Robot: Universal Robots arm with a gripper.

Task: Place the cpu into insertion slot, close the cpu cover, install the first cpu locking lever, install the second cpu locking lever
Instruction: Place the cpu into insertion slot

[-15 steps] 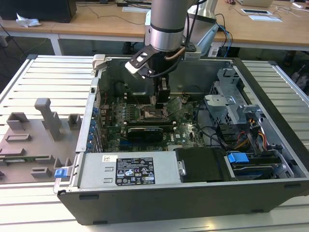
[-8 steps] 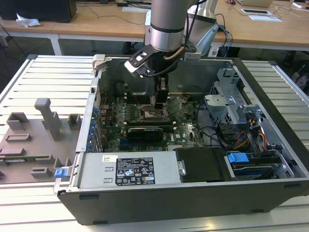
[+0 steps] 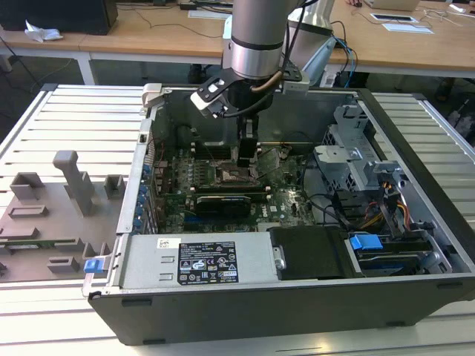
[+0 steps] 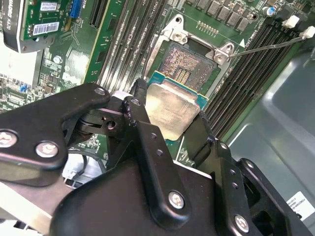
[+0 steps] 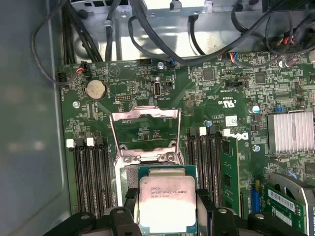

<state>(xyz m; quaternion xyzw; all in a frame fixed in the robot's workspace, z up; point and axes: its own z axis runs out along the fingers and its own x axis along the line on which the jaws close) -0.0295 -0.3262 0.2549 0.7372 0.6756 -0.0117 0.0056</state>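
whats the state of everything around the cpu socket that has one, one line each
cpu: held, not seated
gripper: shut on the cpu
insertion slot: uncovered, contacts exposed
cpu cover: raised open
locking lever: unlatched, swung out
computer case: side open

A white slatted worktable (image 3: 67,111) fills the foreground. Behind it stand light wooden desks (image 3: 148,37) on white legs. Papers (image 3: 404,24) lie on the one toward the exterior view's right, and a black box (image 3: 67,15) on the other. Dark floor (image 3: 18,74) shows beneath them, under even, soft light.
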